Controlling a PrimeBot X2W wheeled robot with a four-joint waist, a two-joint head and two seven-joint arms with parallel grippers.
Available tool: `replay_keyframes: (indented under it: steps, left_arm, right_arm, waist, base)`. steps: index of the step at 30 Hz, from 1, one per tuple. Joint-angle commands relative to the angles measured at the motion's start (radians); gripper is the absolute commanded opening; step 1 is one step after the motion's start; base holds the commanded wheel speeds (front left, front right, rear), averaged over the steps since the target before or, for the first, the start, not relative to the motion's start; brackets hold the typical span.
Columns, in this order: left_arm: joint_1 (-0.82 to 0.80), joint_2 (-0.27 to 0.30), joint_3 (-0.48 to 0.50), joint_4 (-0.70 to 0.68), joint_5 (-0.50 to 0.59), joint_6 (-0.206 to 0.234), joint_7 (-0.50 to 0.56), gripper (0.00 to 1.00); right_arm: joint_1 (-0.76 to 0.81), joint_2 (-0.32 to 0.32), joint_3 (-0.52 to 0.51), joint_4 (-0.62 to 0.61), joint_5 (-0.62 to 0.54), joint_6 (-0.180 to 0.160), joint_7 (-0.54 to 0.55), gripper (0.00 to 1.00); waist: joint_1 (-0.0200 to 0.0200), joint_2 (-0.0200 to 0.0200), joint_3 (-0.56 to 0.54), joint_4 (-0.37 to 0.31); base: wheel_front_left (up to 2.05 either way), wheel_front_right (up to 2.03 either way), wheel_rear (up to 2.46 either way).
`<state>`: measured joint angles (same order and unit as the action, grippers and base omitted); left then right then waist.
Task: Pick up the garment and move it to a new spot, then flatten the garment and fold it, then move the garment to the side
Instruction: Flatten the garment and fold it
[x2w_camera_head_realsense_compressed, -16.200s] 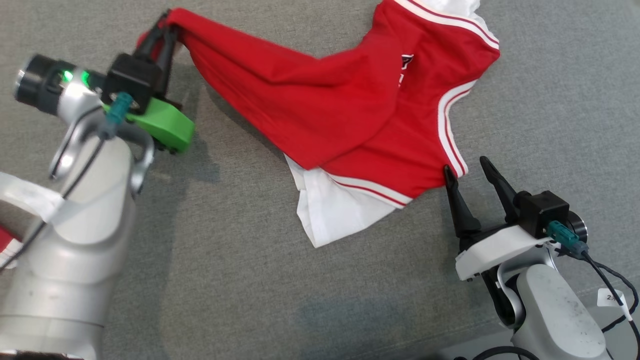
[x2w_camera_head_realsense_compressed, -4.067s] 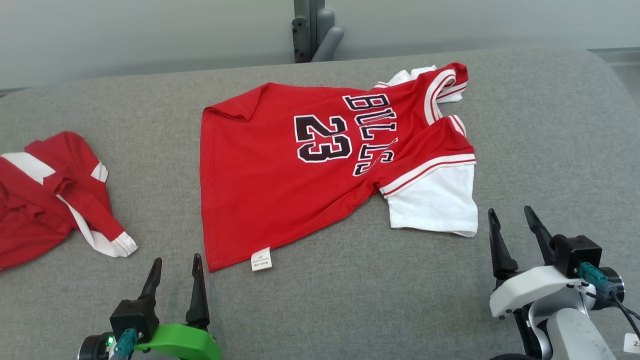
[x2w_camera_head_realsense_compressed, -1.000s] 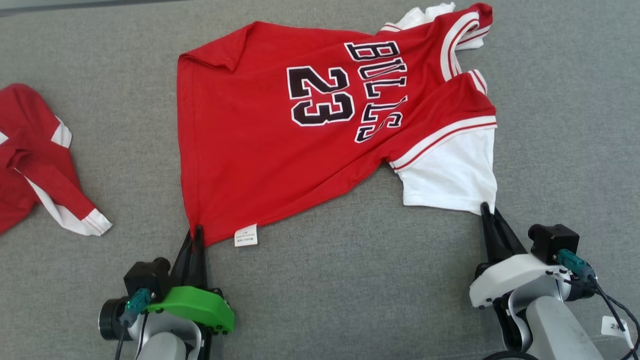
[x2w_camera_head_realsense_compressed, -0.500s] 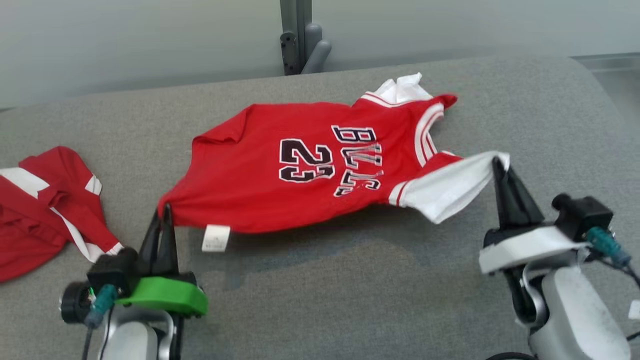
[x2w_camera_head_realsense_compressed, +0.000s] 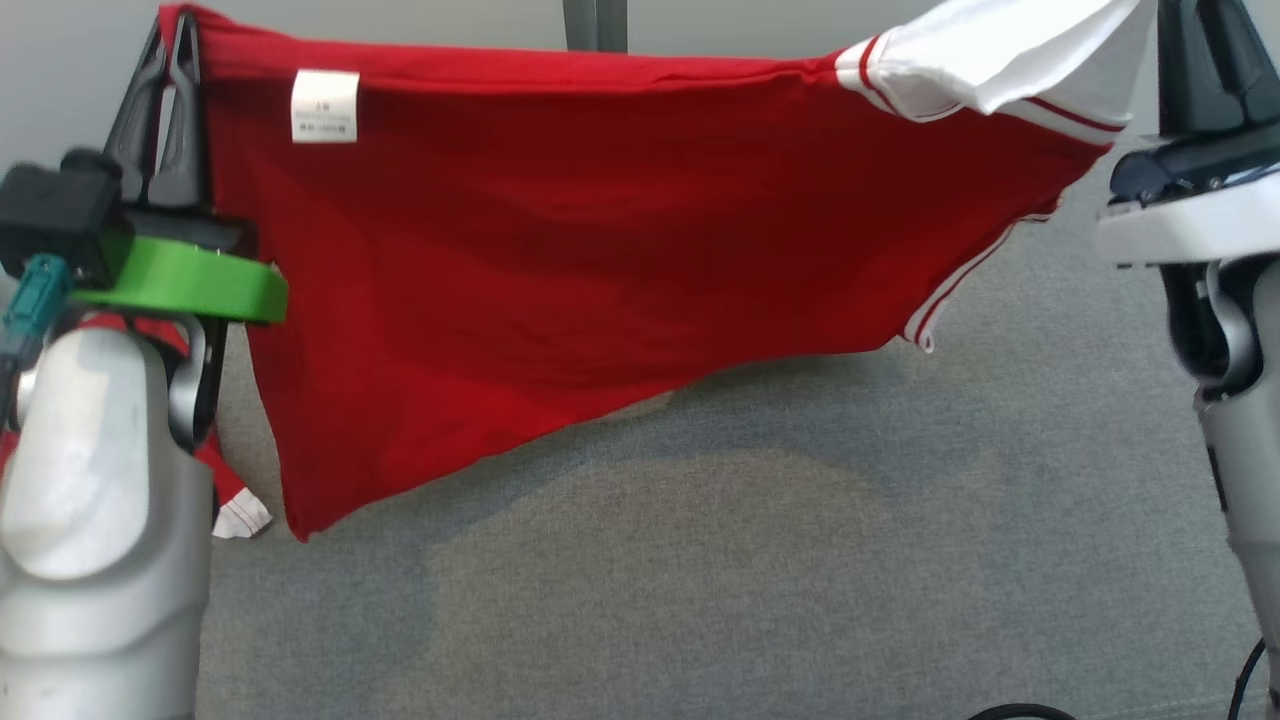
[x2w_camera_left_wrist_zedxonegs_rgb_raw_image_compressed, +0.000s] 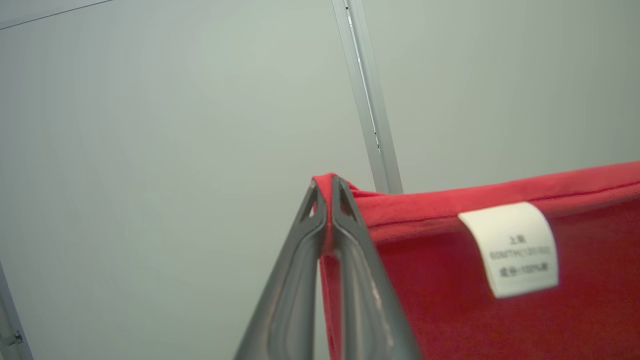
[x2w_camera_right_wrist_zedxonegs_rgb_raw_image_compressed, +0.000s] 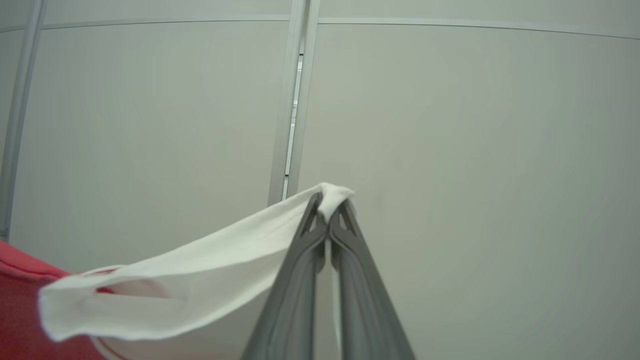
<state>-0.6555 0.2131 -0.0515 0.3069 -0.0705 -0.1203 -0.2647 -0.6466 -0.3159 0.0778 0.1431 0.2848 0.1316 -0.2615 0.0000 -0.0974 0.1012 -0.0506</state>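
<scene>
Garment hangs over the grey pad, stretched from 10 to 2 o'clock. Left gripper is clamped on its red hem corner, right gripper on its white sleeve. A second red shirt at 8 o'clock is mostly hidden behind the left arm; a post stands at 12 behind the cloth.

The left claw rises from bottom centre, its tips pinched on the red garment's corner. A white label sits lower right; a pale wall fills the rest.
</scene>
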Motion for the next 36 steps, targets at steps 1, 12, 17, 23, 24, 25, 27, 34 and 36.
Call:
replay_keyframes:
  steps: [1, 12, 17, 23, 24, 25, 27, 34, 36]
  left_arm:
    - [-0.064, 0.016, -0.011, 0.023, 0.009, -0.003, 0.001, 0.0]
    - [-0.603, 0.04, -0.104, 0.259, 0.106, 0.01, 0.004, 0.0]
    - [-0.816, 0.049, -0.136, 0.293, 0.152, 0.022, 0.001, 0.0]
    - [-0.982, 0.089, -0.177, 0.254, 0.182, 0.029, 0.002, 0.0]
    - [-0.978, 0.097, -0.181, 0.254, 0.175, 0.028, 0.002, 0.0]
    - [-0.965, 0.104, -0.181, 0.253, 0.167, 0.029, 0.001, 0.0]
    - [-0.916, 0.113, -0.185, 0.25, 0.155, 0.033, 0.002, 0.0]
    - [-0.643, 0.087, -0.154, 0.22, 0.059, 0.086, 0.001, 0.0]
    - [-0.527, 0.065, -0.135, 0.198, 0.021, 0.1, 0.001, 0.0]
  right_arm:
    - [-0.046, -0.019, 0.003, 0.022, -0.003, -0.002, -0.002, 0.0]
    - [-0.642, -0.144, 0.073, 0.305, -0.061, -0.002, 0.015, 0.0]
    - [-0.871, -0.162, 0.041, 0.39, -0.157, -0.002, 0.002, 0.0]
    - [-1.025, -0.135, -0.034, 0.364, -0.246, -0.002, -0.001, 0.0]
    - [-1.019, -0.135, -0.037, 0.35, -0.25, -0.002, -0.001, 0.0]
    - [-1.002, -0.133, -0.05, 0.343, -0.241, -0.002, -0.001, 0.0]
    - [-0.956, -0.136, -0.05, 0.312, -0.225, -0.002, -0.001, 0.0]
    - [-0.591, -0.128, -0.049, 0.178, -0.079, -0.002, -0.002, 0.0]
    - [-0.452, -0.112, -0.061, 0.126, -0.048, -0.002, -0.002, 0.0]
  waist:
    - [0.0, 0.0, 0.061, 0.007]
    - [0.0, 0.0, 0.448, 0.011]
    - [0.0, 0.0, 0.529, 0.004]
    - [0.0, 0.0, 0.595, -0.037]
    - [0.0, 0.0, 0.604, -0.043]
    - [0.0, 0.0, 0.614, -0.047]
    - [0.0, 0.0, 0.633, -0.056]
    - [0.0, 0.0, 0.661, -0.059]
    - [0.0, 0.0, 0.647, -0.055]
  base:
    - [0.0, 0.0, 0.0]
    - [0.0, 0.0, 0.0]
    - [0.0, 0.0, 0.0]
    - [0.0, 0.0, 0.0]
    - [0.0, 0.0, 0.0]
    - [0.0, 0.0, 0.0]
    - [0.0, 0.0, 0.0]
    - [0.0, 0.0, 0.0]
    - [0.0, 0.0, 0.0]
